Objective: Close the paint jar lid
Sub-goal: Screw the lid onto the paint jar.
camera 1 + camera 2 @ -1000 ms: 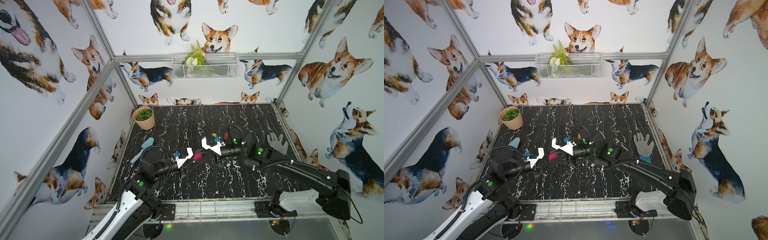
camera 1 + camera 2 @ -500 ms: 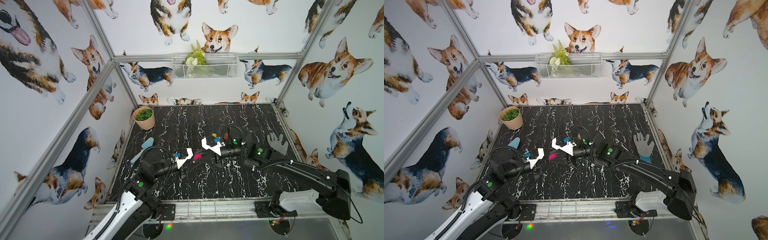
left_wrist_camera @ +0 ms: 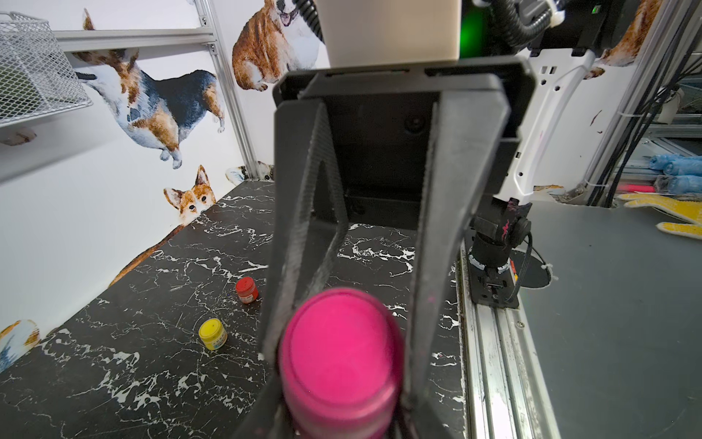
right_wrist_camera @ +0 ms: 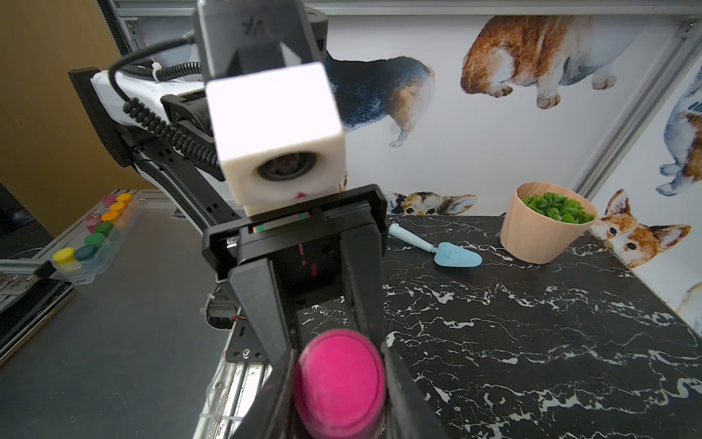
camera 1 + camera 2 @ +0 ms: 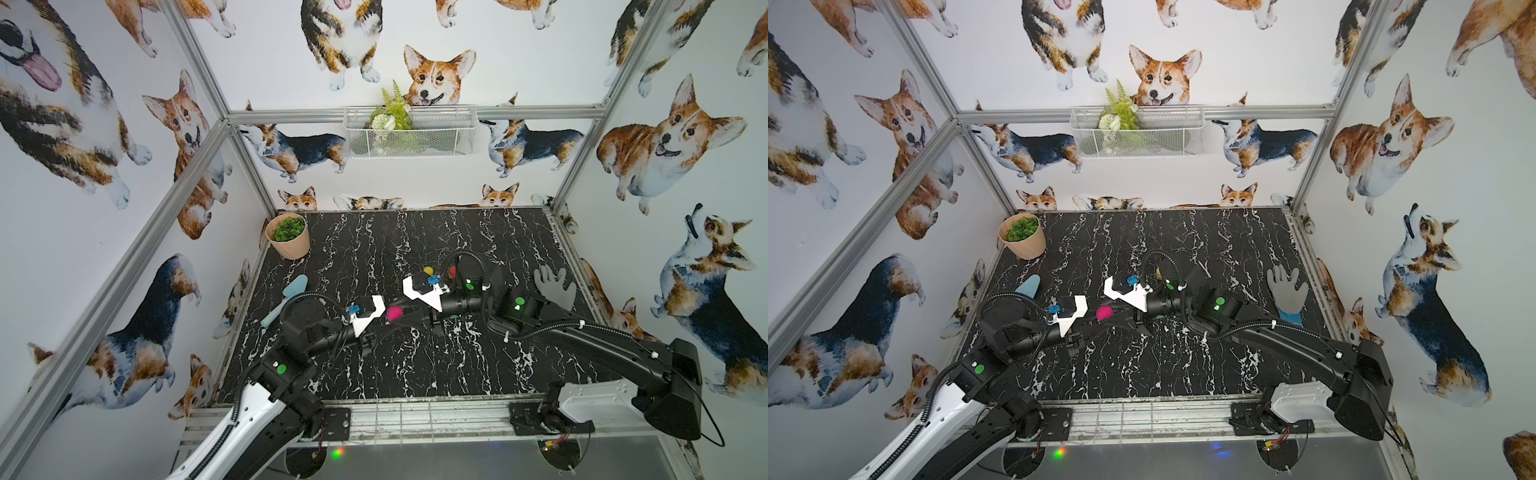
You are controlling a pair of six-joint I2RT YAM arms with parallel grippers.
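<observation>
A pink paint jar (image 5: 394, 312) with its pink lid (image 3: 340, 347) on top is held just above the black marble table (image 5: 415, 365), between the two arms. My left gripper (image 5: 384, 319) comes from the left and is shut on the jar's body low down (image 3: 338, 422). From the right, my right gripper (image 5: 405, 311) is shut around the lid (image 4: 340, 384). Its dark fingers (image 3: 433, 266) flank the lid's rim in the left wrist view. The jar's lower part is hidden by the fingers.
A yellow jar (image 3: 212, 333) and a red jar (image 3: 246, 290) stand behind the right wrist. A blue trowel (image 5: 286, 297) and a potted plant (image 5: 289, 235) are at the left, a grey glove (image 5: 555, 286) at the right. A wire basket (image 5: 409, 132) hangs on the back wall.
</observation>
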